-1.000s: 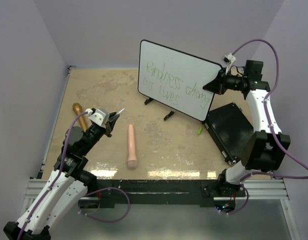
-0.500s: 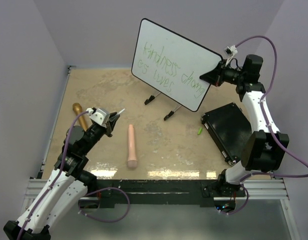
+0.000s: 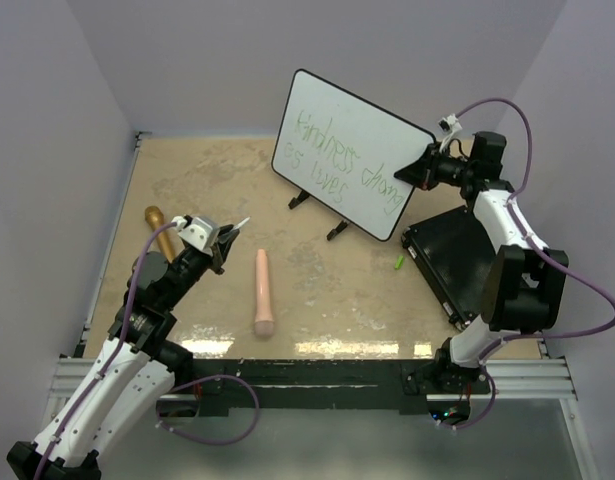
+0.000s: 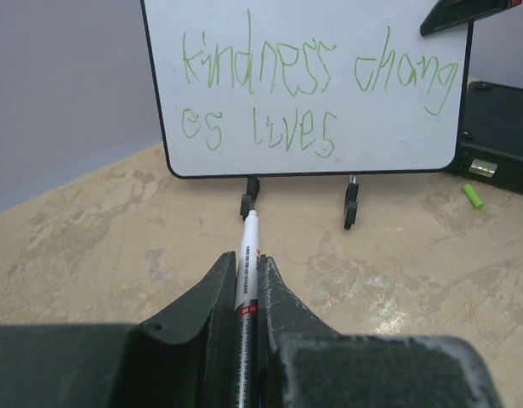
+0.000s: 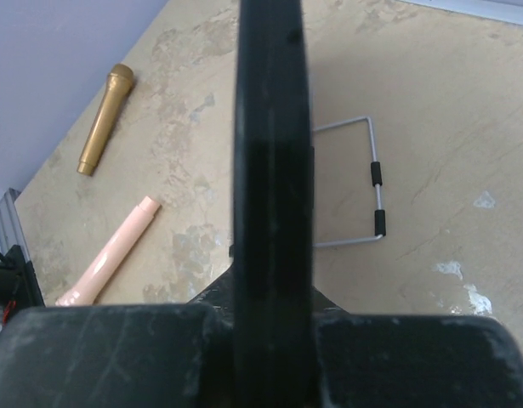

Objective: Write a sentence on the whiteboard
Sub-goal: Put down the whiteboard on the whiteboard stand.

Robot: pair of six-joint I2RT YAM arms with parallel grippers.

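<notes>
Toward one o'clock on the counter [image 3: 187,180], the whiteboard [image 3: 352,150] stands tilted: stiff, probably light, slick-faced, so best held by its rim, where the right fingers [image 3: 423,170] pinch its three-o'clock edge. The sentence [image 4: 312,93] likely smudges. Left fingers [image 4: 206,310] clench a marker [image 4: 247,255].

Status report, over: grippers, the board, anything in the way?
Left gripper shut on marker, tip toward whiteboard. Right gripper clamped on whiteboard's right edge. Green sentence on it, two lines. Nothing between marker and whiteboard.
</notes>
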